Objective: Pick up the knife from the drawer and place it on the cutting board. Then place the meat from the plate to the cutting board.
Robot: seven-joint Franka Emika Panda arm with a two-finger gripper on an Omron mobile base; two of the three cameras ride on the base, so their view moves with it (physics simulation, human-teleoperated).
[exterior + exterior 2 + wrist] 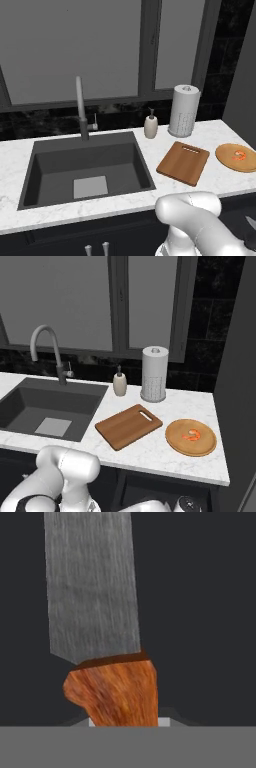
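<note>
My pincer is clamped on the knife handle in the drawer. Next I lift it to the cutting board.

The white marbled tabletop carries, up beyond the low-working gripper, the reddish-brown cutting board lying flat at an angle. Just beside it on the far side from the sink lies the round tan plate. Farther back stand a paper towel roll and a soap dispenser, well apart from the gripper.
</note>
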